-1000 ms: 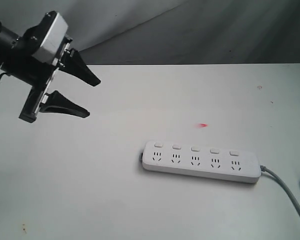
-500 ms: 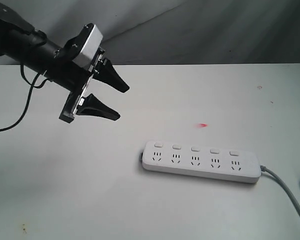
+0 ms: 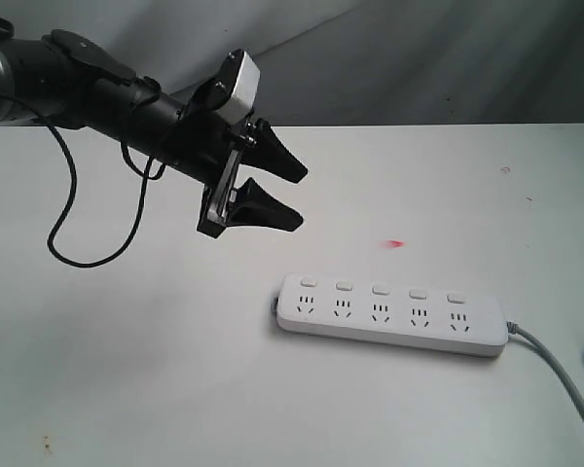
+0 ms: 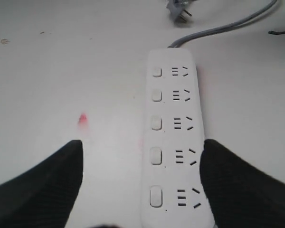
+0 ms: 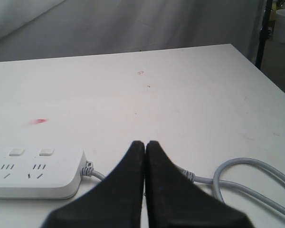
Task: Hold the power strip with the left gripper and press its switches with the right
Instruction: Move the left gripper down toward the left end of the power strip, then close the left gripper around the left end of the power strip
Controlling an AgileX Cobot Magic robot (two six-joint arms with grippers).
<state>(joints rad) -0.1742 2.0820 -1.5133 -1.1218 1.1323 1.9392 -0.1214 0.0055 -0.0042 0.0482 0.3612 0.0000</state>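
Left tool (image 3: 302, 199) spread apart, clear of power strip (image 3: 389, 313); right tool (image 5: 145, 143) pinched together, body cut off.

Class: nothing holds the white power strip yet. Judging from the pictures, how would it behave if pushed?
The power strip looks rigid and lies flat, so it probably won't bend or tip. Its smooth shell on the smooth table would likely slide or swivel. The grey cable curves loosely, seems floppy, and probably anchors it little.
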